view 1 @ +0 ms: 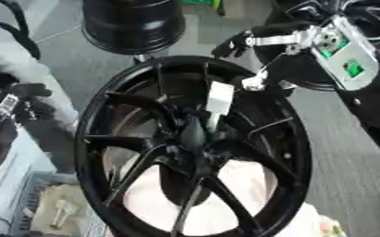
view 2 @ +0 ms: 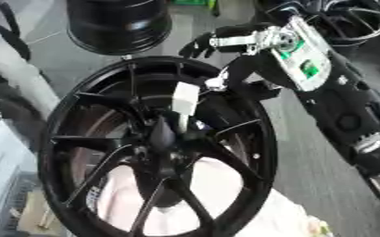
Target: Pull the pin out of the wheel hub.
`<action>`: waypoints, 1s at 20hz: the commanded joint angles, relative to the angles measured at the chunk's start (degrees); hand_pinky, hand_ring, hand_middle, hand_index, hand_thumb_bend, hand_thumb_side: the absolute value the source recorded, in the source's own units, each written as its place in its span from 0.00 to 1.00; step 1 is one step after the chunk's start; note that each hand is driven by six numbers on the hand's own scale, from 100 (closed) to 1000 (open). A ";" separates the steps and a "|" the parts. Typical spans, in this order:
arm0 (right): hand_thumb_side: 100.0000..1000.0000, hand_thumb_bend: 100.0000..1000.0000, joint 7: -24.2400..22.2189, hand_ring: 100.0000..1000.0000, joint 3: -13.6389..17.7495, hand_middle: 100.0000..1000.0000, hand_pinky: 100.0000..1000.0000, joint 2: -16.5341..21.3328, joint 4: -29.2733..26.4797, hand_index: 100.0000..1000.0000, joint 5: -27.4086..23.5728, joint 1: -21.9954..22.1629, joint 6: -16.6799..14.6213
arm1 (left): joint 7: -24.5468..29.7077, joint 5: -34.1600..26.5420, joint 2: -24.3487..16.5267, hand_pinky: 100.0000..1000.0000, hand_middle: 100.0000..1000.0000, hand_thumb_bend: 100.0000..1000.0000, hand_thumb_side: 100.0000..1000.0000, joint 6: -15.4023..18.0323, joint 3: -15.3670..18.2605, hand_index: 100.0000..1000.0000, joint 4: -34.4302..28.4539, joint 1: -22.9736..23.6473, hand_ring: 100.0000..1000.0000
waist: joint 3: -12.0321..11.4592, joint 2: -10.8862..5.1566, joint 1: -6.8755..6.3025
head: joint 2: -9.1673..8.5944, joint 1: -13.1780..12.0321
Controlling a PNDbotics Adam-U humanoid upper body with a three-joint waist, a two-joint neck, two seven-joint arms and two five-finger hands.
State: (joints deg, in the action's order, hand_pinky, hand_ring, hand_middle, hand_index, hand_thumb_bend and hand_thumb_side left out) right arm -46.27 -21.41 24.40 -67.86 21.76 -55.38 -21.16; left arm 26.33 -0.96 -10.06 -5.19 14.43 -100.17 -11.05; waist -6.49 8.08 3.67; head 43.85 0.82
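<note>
Upright, pin [view 1: 218,102] rises from wheel hub [view 1: 195,139].

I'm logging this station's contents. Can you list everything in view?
wheel: one, black, spoked, centre foreground
pin: one, white top, standing in the wheel's hub
second wheel: one, black, behind, top centre
floor: grey, right of the wheel
pale cloth-like surface: one, pinkish white, seen through the spokes
right hand: black and silver, upper right, beside the wheel's rim, apart from the pin
</note>
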 commanded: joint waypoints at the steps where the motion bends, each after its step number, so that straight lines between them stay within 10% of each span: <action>1: 0.46 0.10 -4.72 0.91 -0.20 0.89 0.86 0.57 -1.92 1.00 -1.24 -0.80 -3.95 | 0.23 0.07 -0.95 0.63 0.67 0.00 0.74 0.13 -0.02 0.76 -0.53 -0.44 0.59 | -0.04 -0.80 -0.23 | 0.27 0.19; 20: 0.48 0.09 -5.70 0.90 -3.84 0.88 0.86 0.87 -6.53 1.00 -4.40 0.05 -3.64 | 0.36 0.18 -1.02 0.64 0.67 0.00 0.74 0.11 -0.02 0.76 -0.53 -0.38 0.59 | 0.20 -0.87 -0.12 | 0.27 0.10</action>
State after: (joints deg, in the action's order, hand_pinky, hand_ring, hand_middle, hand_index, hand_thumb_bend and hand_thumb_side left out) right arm -47.32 -25.46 24.37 -73.17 17.95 -54.37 -20.10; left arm 26.55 -0.89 -10.06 -5.16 14.34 -99.88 -11.04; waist -6.34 8.08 3.80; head 43.85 0.86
